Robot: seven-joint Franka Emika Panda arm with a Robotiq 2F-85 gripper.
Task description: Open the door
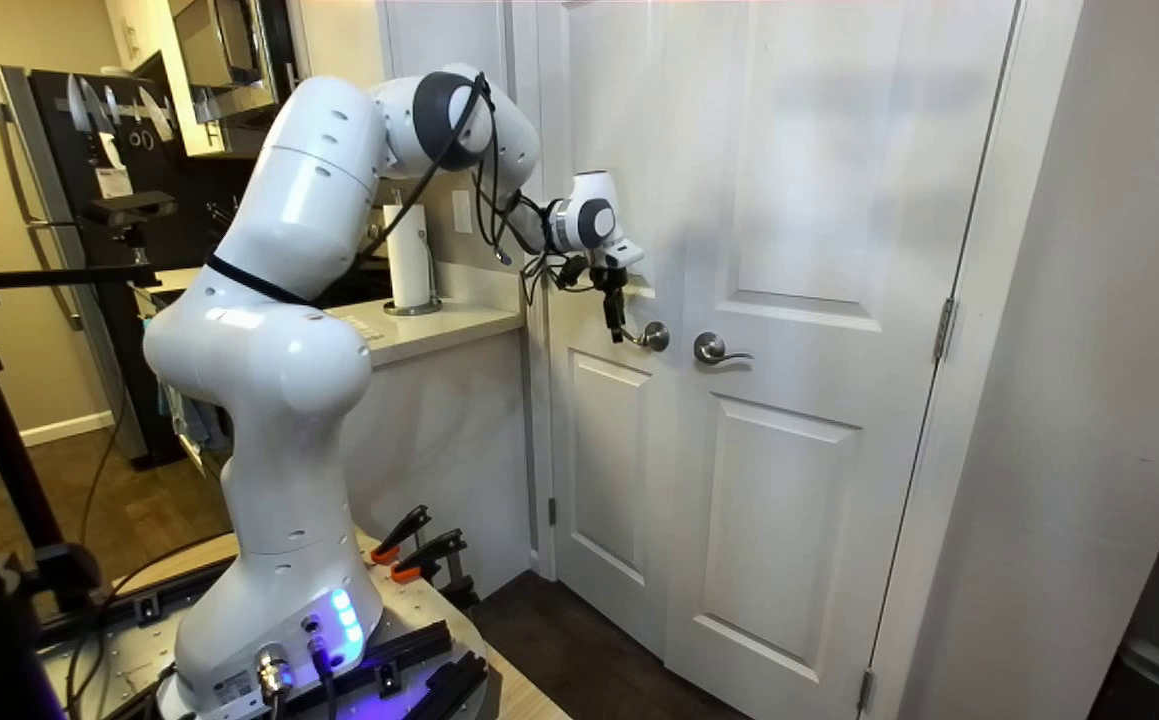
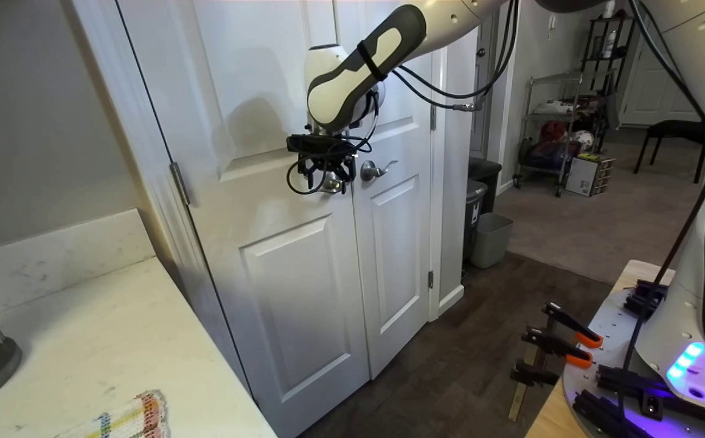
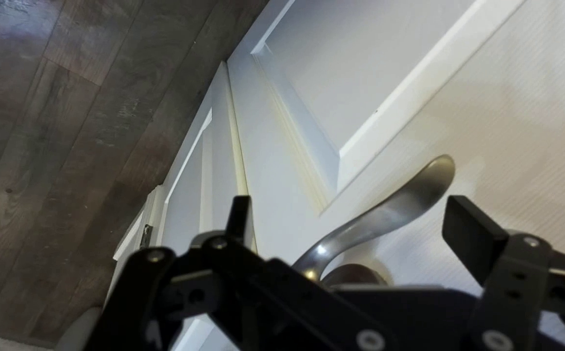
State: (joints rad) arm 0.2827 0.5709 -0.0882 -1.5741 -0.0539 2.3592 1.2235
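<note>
The door [image 1: 599, 450] is a tall white panelled leaf. It stands beside its matching leaf in both exterior views [image 2: 297, 304] and looks closed. It carries a curved silver lever handle [image 1: 653, 336], partly hidden by the gripper in an exterior view [image 2: 331, 184]. My gripper [image 1: 616, 330] points down at this handle; it also shows dark against the door in an exterior view [image 2: 328, 182]. In the wrist view, the gripper [image 3: 350, 219] is open with its fingers wide apart. The lever [image 3: 384, 214] runs across the space between them, and I see no finger pressed on it. The lever's base is partly hidden.
The matching white leaf [image 1: 789, 480] has its own lever handle [image 1: 714, 349] close by. A counter [image 2: 84, 340] with a paper towel roll [image 1: 408, 255] adjoins the door's hinge side. Clamps [image 1: 429, 550] stick out from the robot's table edge. Bins [image 2: 491, 240] stand past the doorframe.
</note>
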